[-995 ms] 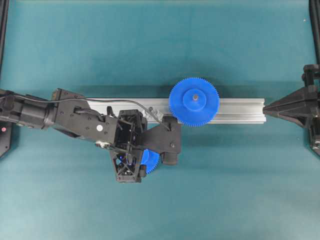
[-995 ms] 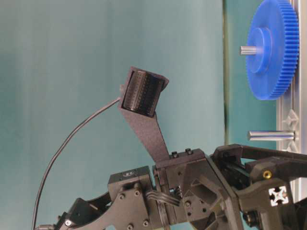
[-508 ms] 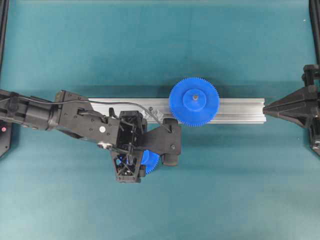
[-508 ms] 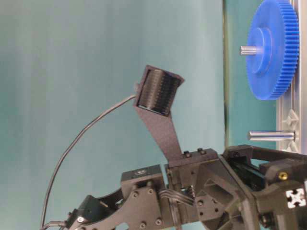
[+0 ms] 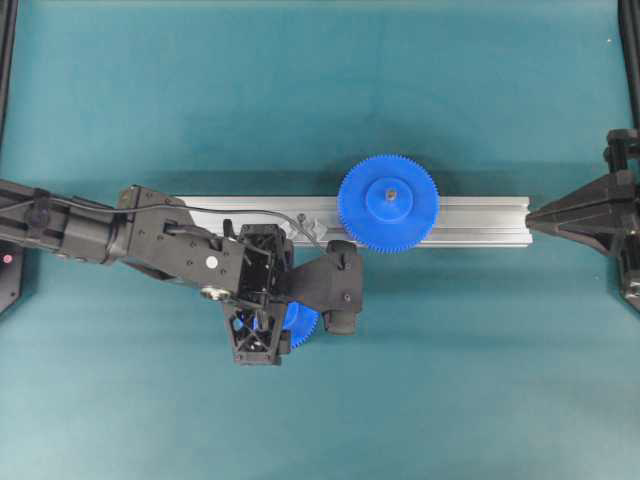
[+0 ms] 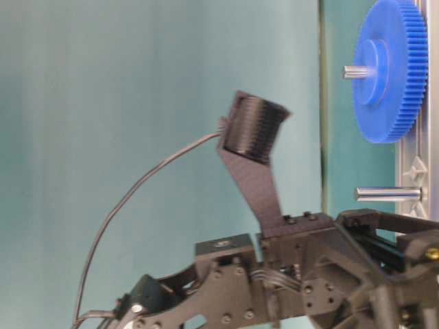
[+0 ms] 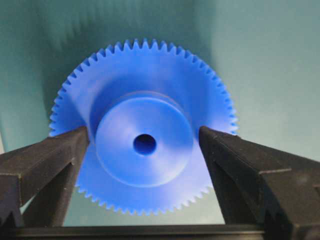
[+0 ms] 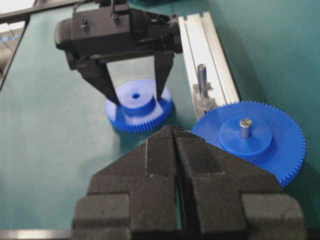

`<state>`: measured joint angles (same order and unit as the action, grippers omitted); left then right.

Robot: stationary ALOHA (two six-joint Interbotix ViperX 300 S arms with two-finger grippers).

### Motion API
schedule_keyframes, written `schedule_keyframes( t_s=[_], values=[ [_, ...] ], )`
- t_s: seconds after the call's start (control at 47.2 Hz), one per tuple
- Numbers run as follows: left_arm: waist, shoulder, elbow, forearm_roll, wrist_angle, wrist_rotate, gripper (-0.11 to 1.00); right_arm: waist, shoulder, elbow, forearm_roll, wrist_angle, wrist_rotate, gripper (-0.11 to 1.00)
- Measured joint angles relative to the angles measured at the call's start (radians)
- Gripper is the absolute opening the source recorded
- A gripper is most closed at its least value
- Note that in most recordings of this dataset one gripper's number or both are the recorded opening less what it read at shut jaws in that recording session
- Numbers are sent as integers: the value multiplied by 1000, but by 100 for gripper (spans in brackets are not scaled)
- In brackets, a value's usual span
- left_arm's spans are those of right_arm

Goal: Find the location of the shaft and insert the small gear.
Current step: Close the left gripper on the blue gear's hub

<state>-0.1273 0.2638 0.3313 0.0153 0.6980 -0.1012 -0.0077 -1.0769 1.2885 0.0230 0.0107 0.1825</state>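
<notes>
The small gear is seen flat on the bench, just off the rail's near edge, hub up. Rigid, light, smooth plastic is judged; the raised hub is best pinched. It is straddled by the left gripper, spread wide, grasping nothing. The right gripper is pressed closed.

Hidden from above
The left arm covered most of the small gear.

Two blue gears, one free shaft, one aluminium rail.
</notes>
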Motion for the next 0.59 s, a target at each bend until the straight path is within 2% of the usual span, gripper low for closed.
schedule_keyframes(
  t_s=[0.466, 0.593],
  values=[
    [0, -3, 12, 2, -12, -5, 93, 2, 0, 0, 0, 2, 2, 0],
    [0, -2, 12, 2, -12, -5, 89, 0, 0, 0, 0, 0, 2, 0]
  ],
)
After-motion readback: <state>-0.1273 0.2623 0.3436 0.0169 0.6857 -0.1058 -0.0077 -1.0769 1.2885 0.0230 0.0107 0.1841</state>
